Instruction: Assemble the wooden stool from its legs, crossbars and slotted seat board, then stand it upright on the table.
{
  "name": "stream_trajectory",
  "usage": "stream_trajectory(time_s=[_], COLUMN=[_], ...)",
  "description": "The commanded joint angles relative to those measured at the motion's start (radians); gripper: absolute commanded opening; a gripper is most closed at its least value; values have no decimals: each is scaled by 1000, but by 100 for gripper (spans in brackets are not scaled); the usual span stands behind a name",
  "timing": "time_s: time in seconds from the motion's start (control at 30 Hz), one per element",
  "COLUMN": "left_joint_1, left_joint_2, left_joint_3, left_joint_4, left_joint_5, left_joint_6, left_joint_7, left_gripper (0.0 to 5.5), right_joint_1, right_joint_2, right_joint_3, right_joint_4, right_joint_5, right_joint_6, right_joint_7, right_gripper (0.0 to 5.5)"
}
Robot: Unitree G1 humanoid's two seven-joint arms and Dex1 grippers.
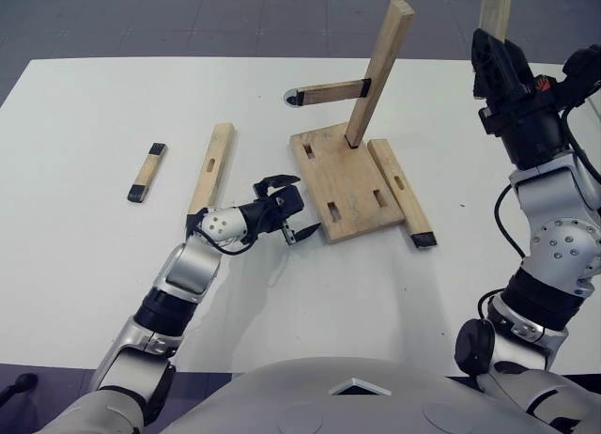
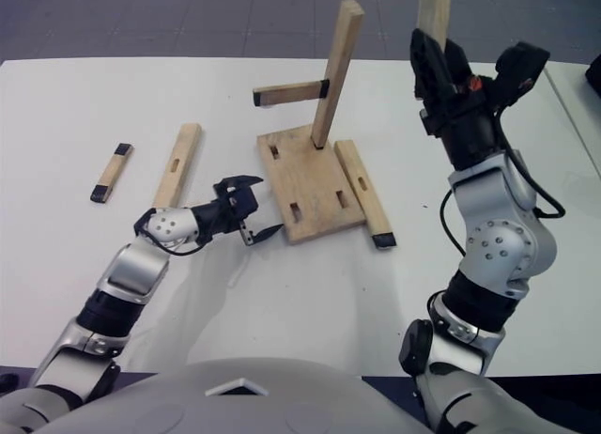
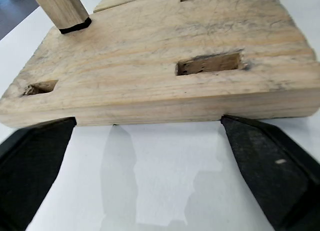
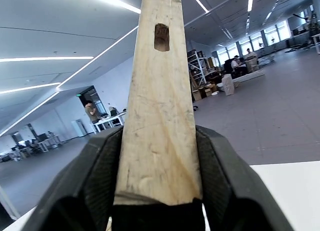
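- Right gripper (image 2: 441, 54) is clamping leg (image 4: 160, 116), upper right; stiff, probably light.
- Left gripper (image 1: 296, 207) is gaping wide, facing seat board (image 1: 333, 176) edge, centre; rigid slab, pinch thin edge.

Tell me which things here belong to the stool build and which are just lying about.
Stool job:
seat board; upright leg slotted in it, carrying a crossbar; flat leg beside the board; loose leg; short crossbar; held leg in the right gripper; left gripper, open at the board's edge.
Just there:
white table; shelving in the room behind.
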Motion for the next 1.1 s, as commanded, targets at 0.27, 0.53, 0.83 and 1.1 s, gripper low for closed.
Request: stream_trajectory(time_s=[0.27,0.53,0.83,1.1], left_joint_1=[-3,-100,-186,-202], left_joint_2=[25,28,32,85], left_joint_3=[372,660,625,601], left_joint_4=[-251,-257,-223,-223], left_joint_5=[-559,-1330,-1578,-1609], left_joint_6=[405,814,841,832], left_joint_7=[-118,-15,196,207], left_gripper=[540,540,540,508], right_joint_1=[9,45,77,64], right_joint_2=[-96,-152,-221,-225], right_joint_3=[123,195,303,350], right_joint_4=[54,71,42,50], right_joint_5=[199,348,371,291], right_joint_6=[130,263,324,267], right_joint_7=[212,421,576,585], right_gripper=[211,211,211,211])
